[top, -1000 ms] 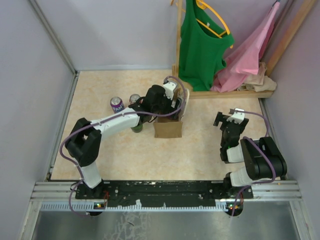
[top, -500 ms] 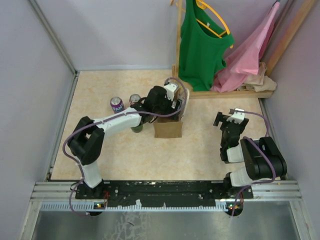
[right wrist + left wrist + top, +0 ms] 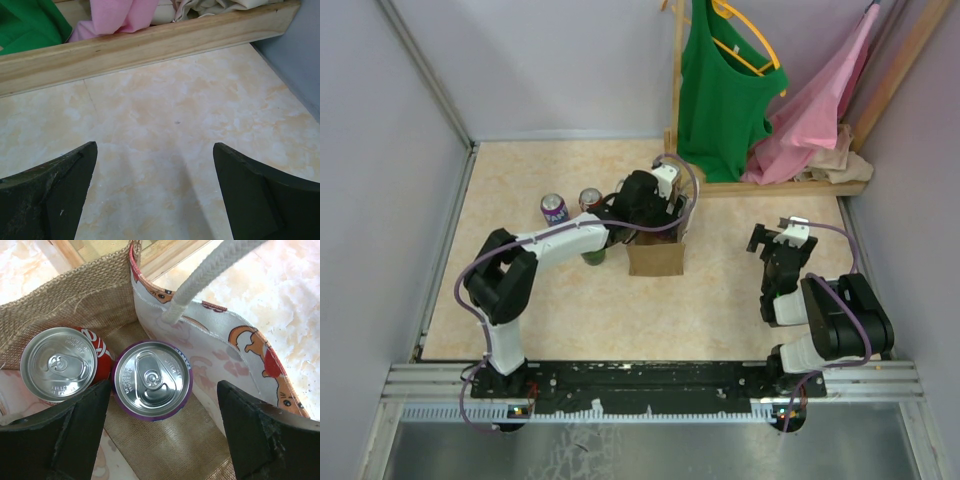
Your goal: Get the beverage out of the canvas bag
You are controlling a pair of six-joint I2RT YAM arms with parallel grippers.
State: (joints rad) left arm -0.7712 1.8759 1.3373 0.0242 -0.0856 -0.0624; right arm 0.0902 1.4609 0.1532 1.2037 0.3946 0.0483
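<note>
The tan canvas bag [image 3: 656,257] stands upright mid-table. My left gripper [image 3: 658,203] hangs over its open top, jaws open and empty. The left wrist view looks down into the bag [image 3: 82,295]. A purple-rimmed can [image 3: 152,380] and a red can [image 3: 59,364] stand upright side by side on the bag floor. My left gripper [image 3: 160,440] is above them with its fingers spread wider than the purple can, touching neither. A white rope handle [image 3: 210,272] arches over the printed lining. My right gripper [image 3: 778,238] is open and empty over bare table at the right [image 3: 155,195].
A purple can [image 3: 554,208], a red-topped can [image 3: 590,197] and a green can [image 3: 595,256] stand on the table left of the bag. A wooden rack base [image 3: 150,47] with a green shirt [image 3: 720,90] and pink cloth [image 3: 810,110] sits at the back right.
My left gripper has shifted slightly down and right over the bag's opening. The right arm has not moved.
</note>
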